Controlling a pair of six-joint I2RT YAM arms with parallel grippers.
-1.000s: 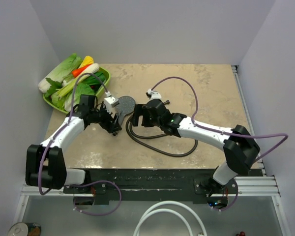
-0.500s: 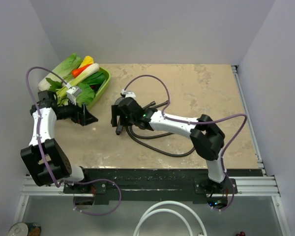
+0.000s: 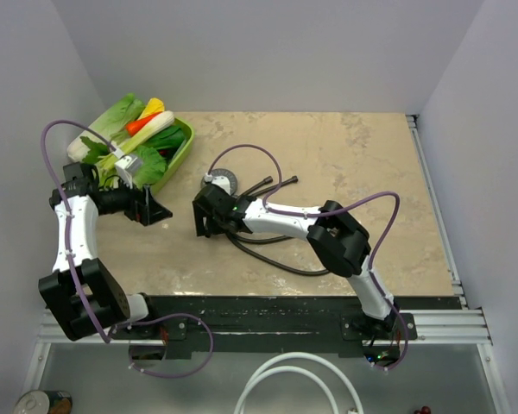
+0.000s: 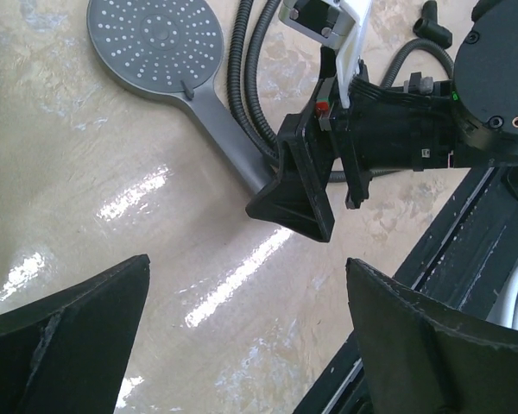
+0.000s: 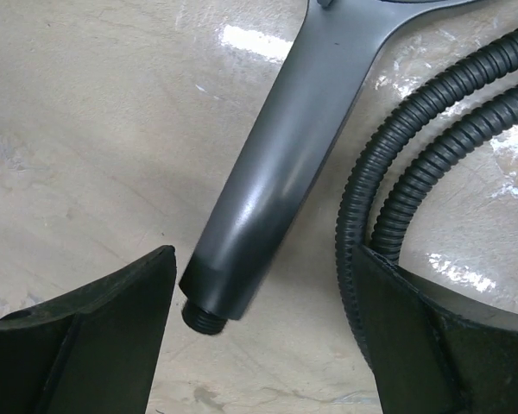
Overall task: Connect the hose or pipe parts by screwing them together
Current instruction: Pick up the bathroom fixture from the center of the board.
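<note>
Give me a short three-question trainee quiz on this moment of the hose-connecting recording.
1. True or false: the left hand holds the hose.
2. Which lies between the right hand's open fingers? A) a cup B) shower head handle C) a sponge
3. Is the hose screwed onto the handle's threaded end yet?
Key: 1 false; 2 B; 3 no.

The left arm [image 3: 72, 226] folds up from its base, elbow toward 12 o'clock. Its left hand [image 3: 153, 208] points toward 3 o'clock, jaws spread wide. The right arm [image 3: 281, 218] stretches toward 9 o'clock; the right hand [image 3: 206, 222], apparently tipped downward, has its jaws parted.
</note>
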